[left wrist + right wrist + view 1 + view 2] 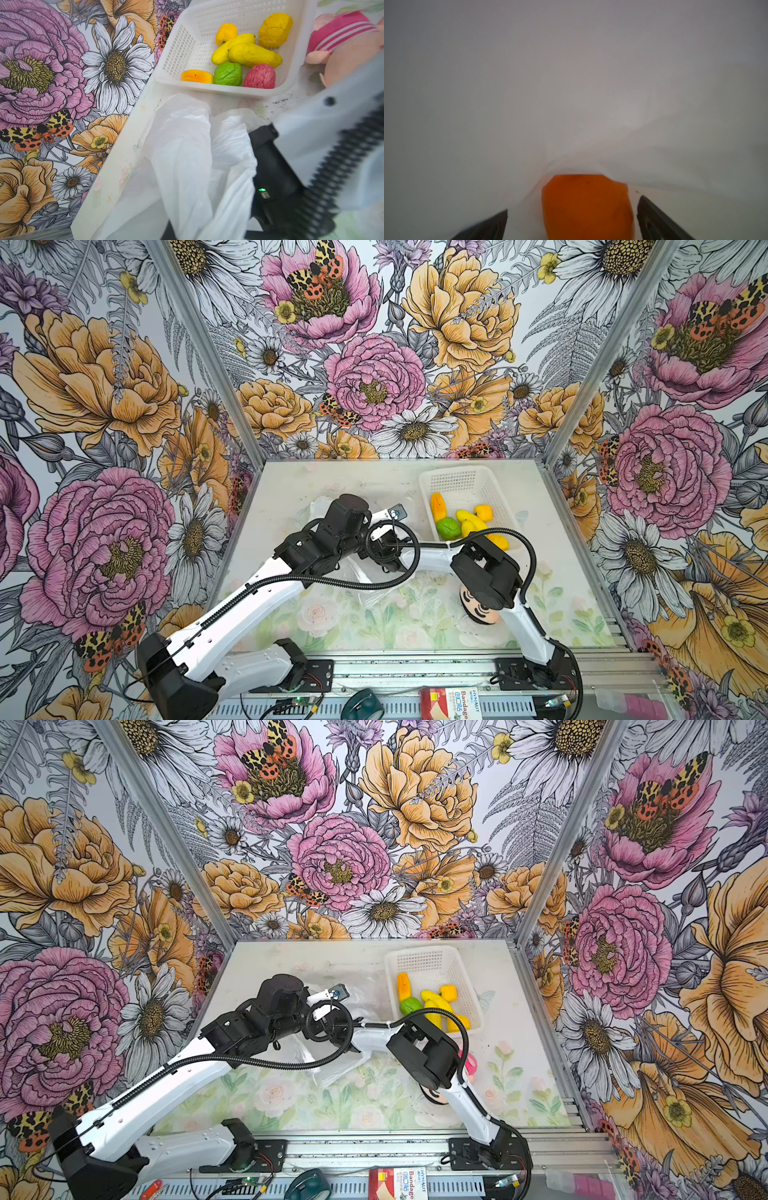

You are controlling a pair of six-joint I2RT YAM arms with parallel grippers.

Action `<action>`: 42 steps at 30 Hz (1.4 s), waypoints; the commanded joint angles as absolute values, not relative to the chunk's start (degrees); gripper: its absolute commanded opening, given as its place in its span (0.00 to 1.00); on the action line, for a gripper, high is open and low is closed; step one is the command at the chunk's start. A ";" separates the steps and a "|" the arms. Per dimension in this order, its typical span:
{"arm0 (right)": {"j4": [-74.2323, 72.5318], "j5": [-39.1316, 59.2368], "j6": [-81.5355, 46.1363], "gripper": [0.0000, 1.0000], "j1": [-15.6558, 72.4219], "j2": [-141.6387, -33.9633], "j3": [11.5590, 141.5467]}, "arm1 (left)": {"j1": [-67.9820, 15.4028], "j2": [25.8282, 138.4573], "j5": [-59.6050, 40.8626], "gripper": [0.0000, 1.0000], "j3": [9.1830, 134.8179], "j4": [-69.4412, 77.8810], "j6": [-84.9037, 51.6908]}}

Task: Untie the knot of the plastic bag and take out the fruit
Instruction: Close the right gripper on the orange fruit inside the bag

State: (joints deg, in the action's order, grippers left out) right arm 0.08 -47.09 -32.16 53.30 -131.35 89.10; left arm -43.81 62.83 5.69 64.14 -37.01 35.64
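Plastic bag (187,155) lies crumpled on the counter (353,626), just beside the white basket (218,91). Seven fruit sit in the basket: four yellow (254,55), one orange-yellow (197,76), one green (228,74), one pink-red (259,76). Right end effector (573,203) is inside the bag with film all around it. Its fingers (660,220) are spread wide either side of an orange fruit (587,207), with a gap visible on each side. Left end effector (381,538) is closed above the bag. Its fingertips are hidden, so I cannot tell whether it grips the film. Plush doll (342,31) lies beside the basket.
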 commanded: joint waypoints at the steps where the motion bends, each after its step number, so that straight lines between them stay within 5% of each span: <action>1: 5.40 -49.91 -37.26 0.98 51.96 -132.72 90.81 | -45.55 58.11 1.52 0.00 62.29 -36.65 38.55; 6: 5.45 -48.12 -39.71 0.93 50.23 -132.28 88.79 | -45.90 54.22 1.02 0.00 60.11 -35.32 39.66; 18: 1.10 -34.06 -38.67 0.46 50.10 -128.09 84.61 | -41.06 63.77 9.20 0.00 64.01 -35.41 34.29; 27: -13.87 -15.88 -31.43 0.39 53.61 -118.24 74.71 | -33.73 72.45 11.60 0.00 69.15 -38.39 28.24; 42: -32.83 -11.86 -24.92 0.37 58.36 -105.89 58.99 | -28.70 73.87 11.60 0.00 70.22 -39.60 24.92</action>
State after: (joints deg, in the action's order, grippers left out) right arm -23.27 -11.94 -27.70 57.74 -110.10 60.60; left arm -30.35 73.14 9.65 68.84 -38.76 26.68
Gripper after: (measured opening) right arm 0.557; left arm 0.045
